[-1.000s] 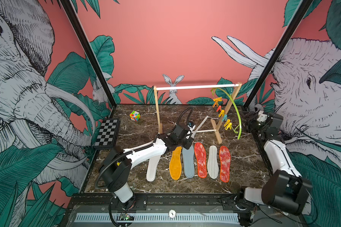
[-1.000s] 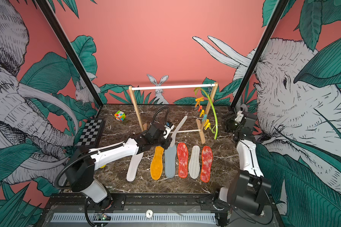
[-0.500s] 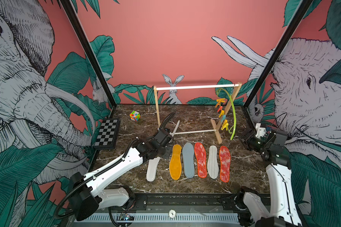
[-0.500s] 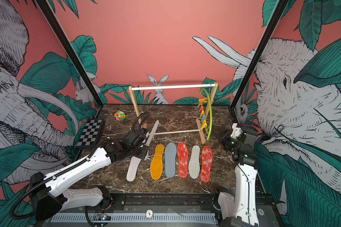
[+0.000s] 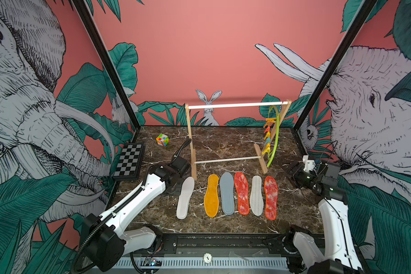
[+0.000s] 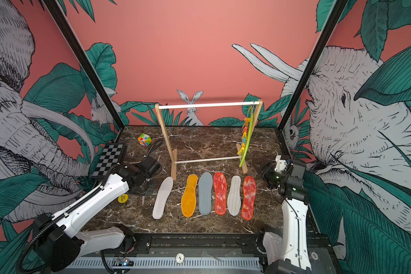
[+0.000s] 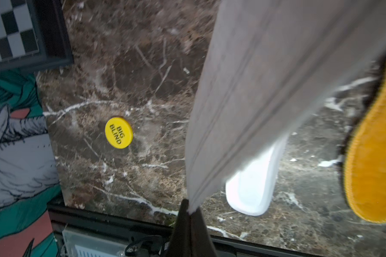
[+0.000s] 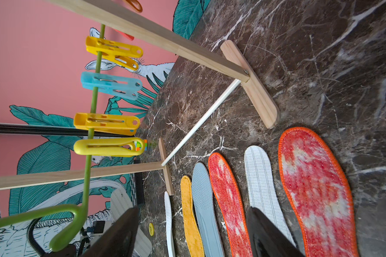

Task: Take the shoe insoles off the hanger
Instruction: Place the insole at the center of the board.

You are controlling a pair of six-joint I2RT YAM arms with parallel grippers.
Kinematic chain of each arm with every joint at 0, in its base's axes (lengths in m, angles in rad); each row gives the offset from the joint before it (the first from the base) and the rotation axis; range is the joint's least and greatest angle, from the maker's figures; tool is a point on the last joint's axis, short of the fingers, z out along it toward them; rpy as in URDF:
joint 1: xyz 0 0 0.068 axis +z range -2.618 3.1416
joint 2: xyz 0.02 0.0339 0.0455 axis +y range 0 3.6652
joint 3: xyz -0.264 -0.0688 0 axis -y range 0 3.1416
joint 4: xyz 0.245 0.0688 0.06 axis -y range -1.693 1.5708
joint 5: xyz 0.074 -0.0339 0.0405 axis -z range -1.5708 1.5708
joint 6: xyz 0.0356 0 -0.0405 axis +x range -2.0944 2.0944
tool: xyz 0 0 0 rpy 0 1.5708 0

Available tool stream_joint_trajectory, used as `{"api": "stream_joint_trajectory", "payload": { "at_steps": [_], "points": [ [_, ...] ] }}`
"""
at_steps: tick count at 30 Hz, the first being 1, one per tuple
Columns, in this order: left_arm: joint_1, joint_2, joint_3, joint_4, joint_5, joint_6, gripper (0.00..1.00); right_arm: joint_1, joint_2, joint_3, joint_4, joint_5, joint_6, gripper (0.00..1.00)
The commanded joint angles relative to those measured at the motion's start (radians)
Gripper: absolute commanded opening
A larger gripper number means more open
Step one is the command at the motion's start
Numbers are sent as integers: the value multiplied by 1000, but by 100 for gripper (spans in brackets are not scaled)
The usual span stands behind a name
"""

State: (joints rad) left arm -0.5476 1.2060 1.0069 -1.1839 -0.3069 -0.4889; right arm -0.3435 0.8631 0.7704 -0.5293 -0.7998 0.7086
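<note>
My left gripper (image 7: 188, 208) is shut on the tip of a light grey ribbed insole (image 7: 265, 89), held above the marble at the front left, over the white insole (image 7: 252, 184). Several insoles lie in a row on the table: white (image 5: 185, 198), mustard (image 5: 211, 195), blue-grey (image 5: 227, 193), red (image 5: 242, 193), pale striped (image 5: 256, 195), red (image 5: 270, 197). The lime-green hanger (image 5: 274, 137) hangs from the rod's right end, and its clips (image 8: 107, 123) hold nothing. My right gripper (image 8: 192, 215) is open and empty, right of the row and below the hanger.
The wooden rack (image 5: 191, 142) with a white rod stands behind the row. A Rubik's cube (image 5: 162, 139) and a chessboard (image 5: 128, 162) sit at the back left. A yellow "BIG BLIND" chip (image 7: 119, 132) lies near the left arm.
My left arm has drawn back from the rack to the front left, carrying the grey insole. My right arm has pulled away from the hanger toward the front, its jaws a little wider.
</note>
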Motion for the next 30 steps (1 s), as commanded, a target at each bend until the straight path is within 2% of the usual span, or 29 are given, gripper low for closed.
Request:
{"api": "stream_joint_trajectory", "payload": {
  "at_steps": [1, 4, 9, 17, 18, 20, 21, 25, 26, 30],
  "points": [
    [47, 22, -11, -28, 15, 19, 0, -4, -6, -23, 66, -20, 16, 77],
    [72, 127, 5, -51, -11, 30, 0, -4, -1, -36, 84, -29, 24, 77],
    [89, 302, 6, -30, 8, 48, 0, -7, 5, -47, 82, -48, 11, 78],
    [115, 417, 2, 19, 28, 61, 0, -14, 7, -54, 87, -58, 5, 78],
    [115, 420, 0, 32, 52, 65, 4, -16, 10, -54, 88, -58, 5, 78],
    [115, 413, -6, 54, 92, 69, 36, -16, 13, -58, 92, -55, 5, 78],
    [115, 406, -8, 60, 108, 68, 47, -18, 14, -60, 96, -52, 6, 78],
    [116, 353, 3, 53, 111, 69, 78, -19, 19, -64, 93, -35, -3, 79],
    [114, 340, 10, 44, 110, 73, 97, -22, 22, -60, 84, -26, -16, 79],
    [117, 248, 45, 23, 110, 83, 99, -45, 54, -37, 27, 28, -73, 83]
  ]
}}
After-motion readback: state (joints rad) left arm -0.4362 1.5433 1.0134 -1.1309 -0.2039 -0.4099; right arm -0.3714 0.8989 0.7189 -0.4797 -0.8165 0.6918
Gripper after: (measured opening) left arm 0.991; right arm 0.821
